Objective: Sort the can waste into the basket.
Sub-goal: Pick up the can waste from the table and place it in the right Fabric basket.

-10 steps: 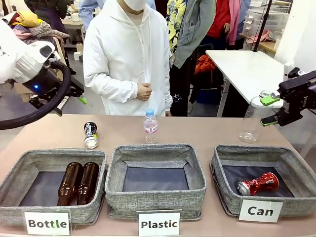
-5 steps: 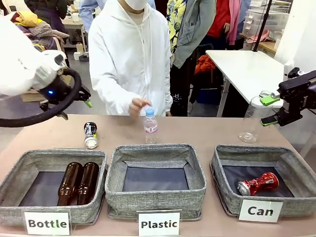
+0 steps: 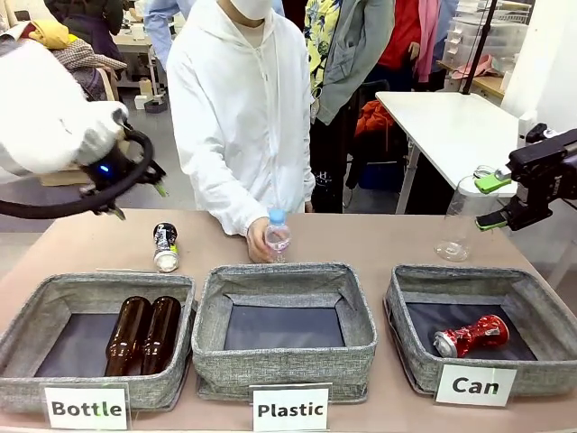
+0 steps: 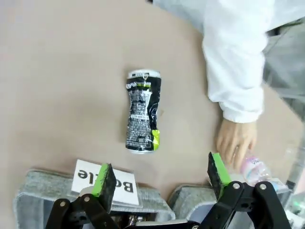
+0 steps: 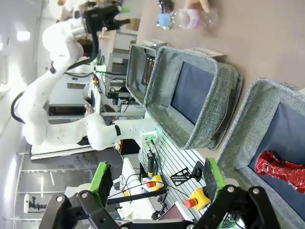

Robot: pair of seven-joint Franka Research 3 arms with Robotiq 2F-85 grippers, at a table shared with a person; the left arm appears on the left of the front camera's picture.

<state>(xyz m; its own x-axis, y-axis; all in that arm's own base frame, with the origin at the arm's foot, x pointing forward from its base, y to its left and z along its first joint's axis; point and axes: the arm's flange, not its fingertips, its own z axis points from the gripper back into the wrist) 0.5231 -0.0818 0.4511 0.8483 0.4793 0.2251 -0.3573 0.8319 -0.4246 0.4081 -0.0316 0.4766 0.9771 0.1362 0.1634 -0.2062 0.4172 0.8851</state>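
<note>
A black can (image 3: 165,246) with silver ends lies on the table behind the "Bottle" bin; in the left wrist view the black can (image 4: 142,112) lies just beyond my fingers. My left gripper (image 3: 140,200) hovers open above and left of it, empty (image 4: 161,175). The crushed red can (image 3: 471,335) lies inside the grey basket (image 3: 424,368) carded "Can" at the right; the right wrist view shows that red can (image 5: 281,169) in the basket (image 5: 243,129). My right gripper (image 3: 492,202) hangs open and empty behind the basket (image 5: 157,176).
A person's hand (image 3: 260,242) holds a small clear plastic bottle (image 3: 277,230) behind the "Plastic" bin (image 3: 284,365). Two brown glass bottles (image 3: 144,334) lie in the "Bottle" bin (image 3: 27,325). A large clear bottle (image 3: 455,221) stands at the back right.
My left arm has swung right and lower, toward the black can. The person's hand came down from the chest onto the small plastic bottle. The right arm has not moved.
</note>
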